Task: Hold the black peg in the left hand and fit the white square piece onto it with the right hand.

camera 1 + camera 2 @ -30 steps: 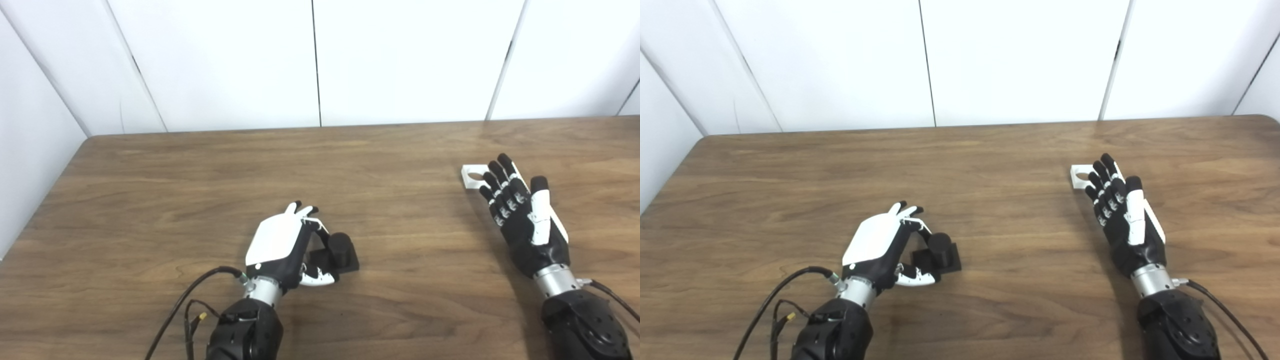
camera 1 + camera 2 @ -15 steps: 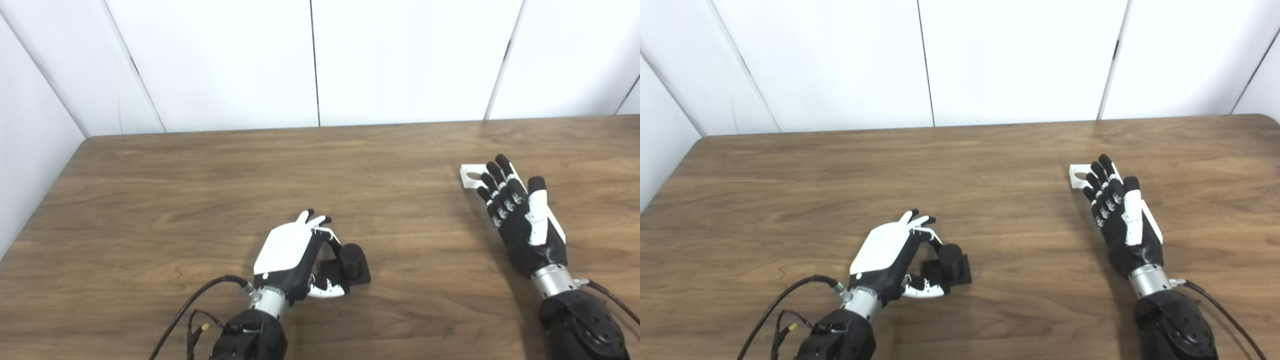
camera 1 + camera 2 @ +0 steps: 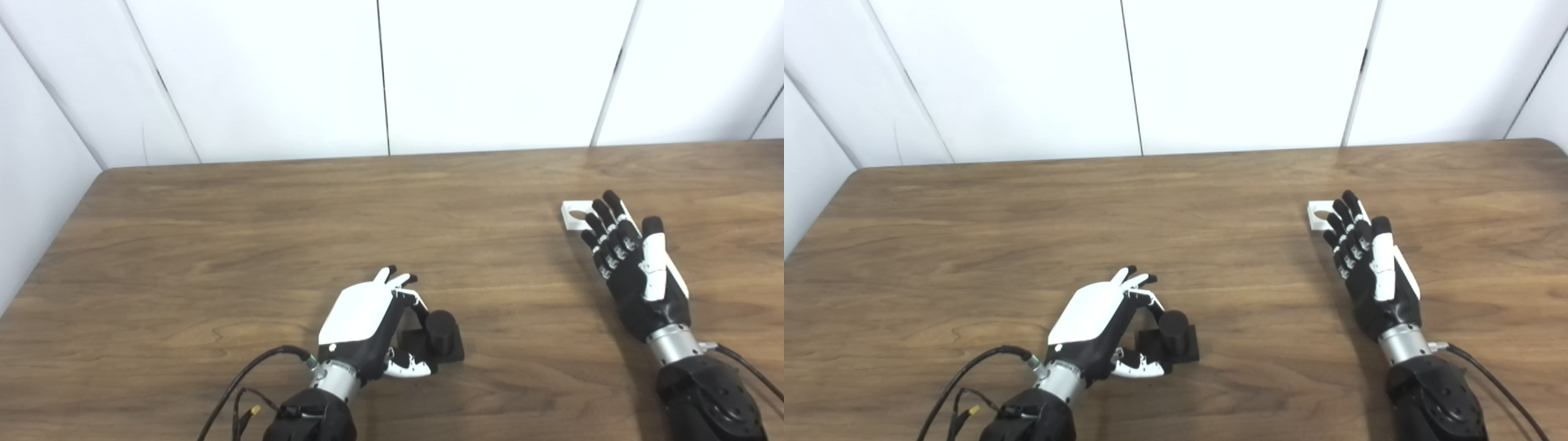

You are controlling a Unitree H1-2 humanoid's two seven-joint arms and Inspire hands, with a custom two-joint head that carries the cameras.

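Table: brown wood grain, white wall panels behind its far edge.
Cable: black, loops off the left wrist at the near edge of the table.
Left hand: low on the table near the front, white back turned up and to the left, palm facing right toward the peg.
Left fingers: curved and spread apart, one reaching to the left side of the peg; the thumb lies along the base's near edge. Thumb and finger hold the peg, which moves along with the hand.
Black peg: short upright cylinder on a flat square black base, standing on the table just right of the left palm.
White square piece: flat on the table at the right, well apart from the peg, round hole showing at its far left corner; the rest lies under the right hand.
Right hand: palm up, lying over the white piece.
Right fingers: stretched out straight, slightly apart, holding nothing.
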